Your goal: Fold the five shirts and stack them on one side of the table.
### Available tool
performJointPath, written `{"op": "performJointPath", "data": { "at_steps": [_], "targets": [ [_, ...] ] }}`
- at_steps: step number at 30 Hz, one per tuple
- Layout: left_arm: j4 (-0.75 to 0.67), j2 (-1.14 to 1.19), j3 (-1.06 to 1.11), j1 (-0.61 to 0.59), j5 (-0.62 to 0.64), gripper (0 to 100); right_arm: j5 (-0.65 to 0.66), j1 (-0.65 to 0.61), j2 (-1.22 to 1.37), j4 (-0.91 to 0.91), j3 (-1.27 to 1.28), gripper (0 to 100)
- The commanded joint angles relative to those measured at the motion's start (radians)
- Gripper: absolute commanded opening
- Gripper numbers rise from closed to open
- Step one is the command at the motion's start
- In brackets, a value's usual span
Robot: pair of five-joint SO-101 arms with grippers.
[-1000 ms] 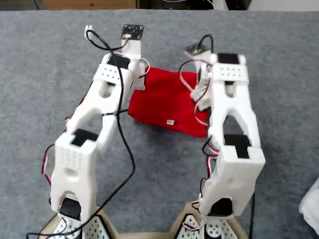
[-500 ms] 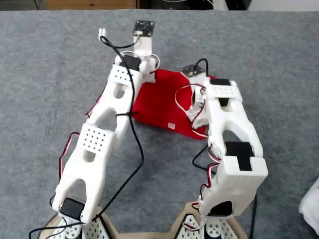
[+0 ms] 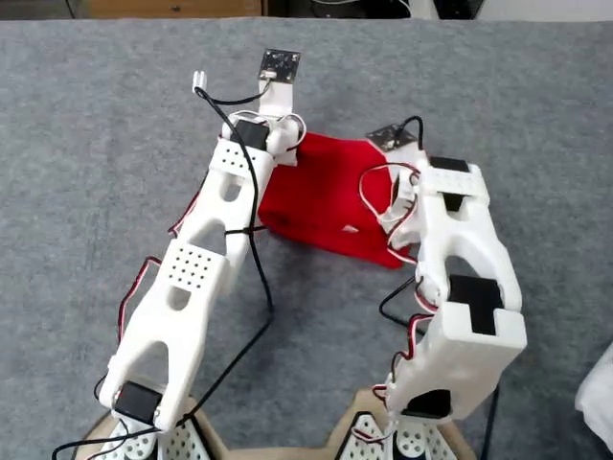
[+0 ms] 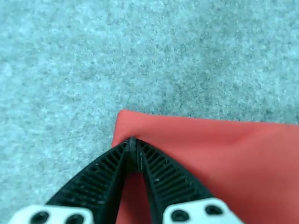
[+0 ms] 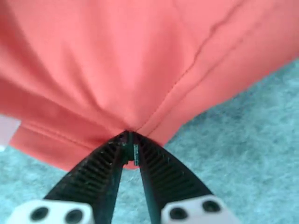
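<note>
A folded red shirt [image 3: 326, 196] lies on the grey table cover [image 3: 96, 144] between my two arms. My left gripper [image 4: 132, 144] is shut on the shirt's [image 4: 219, 158] corner, the one farthest from the arm bases on the left side. On the opposite side, my right gripper [image 5: 129, 140] is shut on a bunched seam at the edge of the shirt [image 5: 117, 60]. In the high view the left arm [image 3: 235, 182] is stretched out long, and the right arm [image 3: 450, 220] bends over the shirt's right edge. A small white label [image 3: 351, 229] shows on the fabric.
A white cloth [image 3: 599, 388] pokes in at the table's right edge near the front. A wooden strip [image 3: 172, 8] and dark cables run along the far edge. Open grey cover lies to the left and far right.
Both arms have carried the red shirt a little to the right. The left arm has stretched out; both grippers kept hold.
</note>
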Motion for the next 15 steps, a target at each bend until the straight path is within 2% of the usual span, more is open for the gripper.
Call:
{"op": "performJointPath", "data": {
  "at_steps": [1, 5, 10, 15],
  "targets": [
    [-0.015, -0.007, -0.035, -0.054, -0.008, 2, 0.032, 0.027, -0.05, -0.017, 0.013, 0.5],
    [0.026, -0.025, -0.069, -0.054, -0.006, 2, 0.034, 0.024, -0.077, 0.003, 0.008, 0.5],
    [0.224, -0.108, -0.187, -0.044, -0.011, 2, 0.034, 0.021, -0.203, 0.028, 0.008, 0.5],
    [0.377, -0.262, -0.183, -0.034, -0.011, 2, 0.035, -0.038, -0.346, 0.058, 0.004, 0.5]
  ]
}}
